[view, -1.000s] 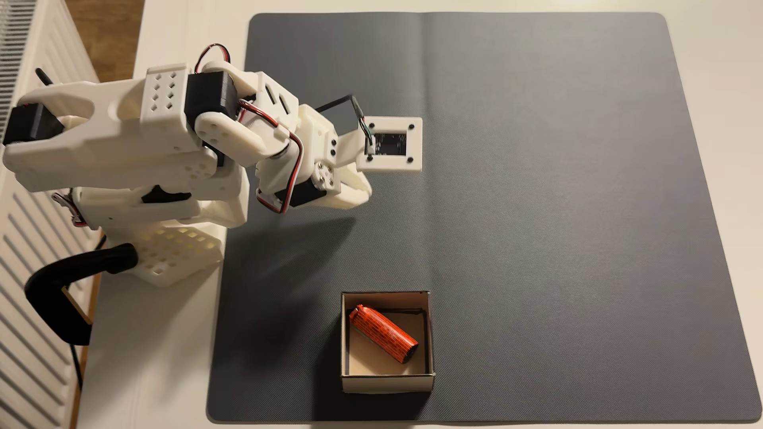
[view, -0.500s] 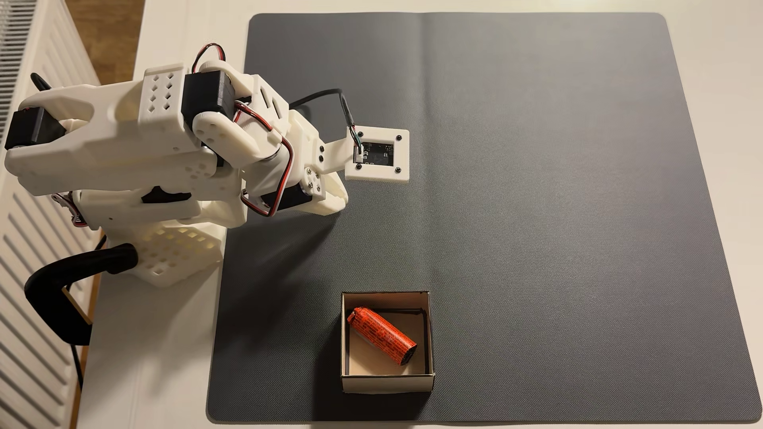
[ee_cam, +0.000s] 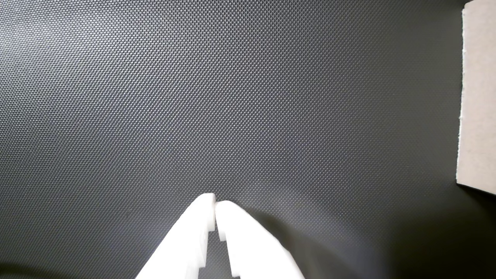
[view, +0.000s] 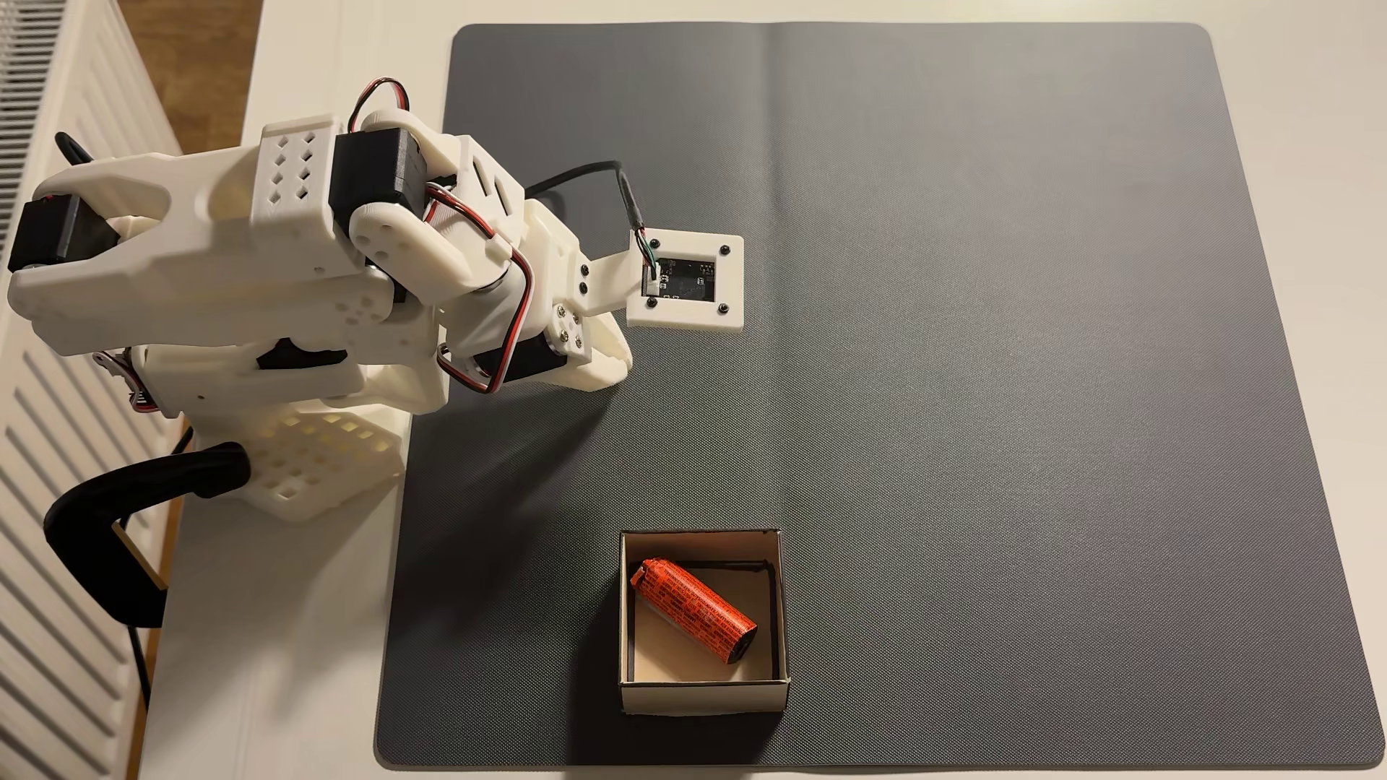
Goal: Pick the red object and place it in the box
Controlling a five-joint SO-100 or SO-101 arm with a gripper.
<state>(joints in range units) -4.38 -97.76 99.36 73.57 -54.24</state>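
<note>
red object [view: 693, 611] inside box [view: 702, 694]

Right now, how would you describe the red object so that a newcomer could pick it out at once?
Find the dark grey textured mat, then the small square tan cardboard box near its bottom edge in the fixed view. Lying diagonally inside is a small orange-red cylinder with fine black printing, the only vivid colour on the mat.

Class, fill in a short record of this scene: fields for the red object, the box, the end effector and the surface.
red object: red object lies diagonally inside the box, dark end toward lower right in the fixed view
box: box open-topped, near the mat's lower edge
end effector: end effector shut, empty, apart from the box
surface: dark textured mat
</note>
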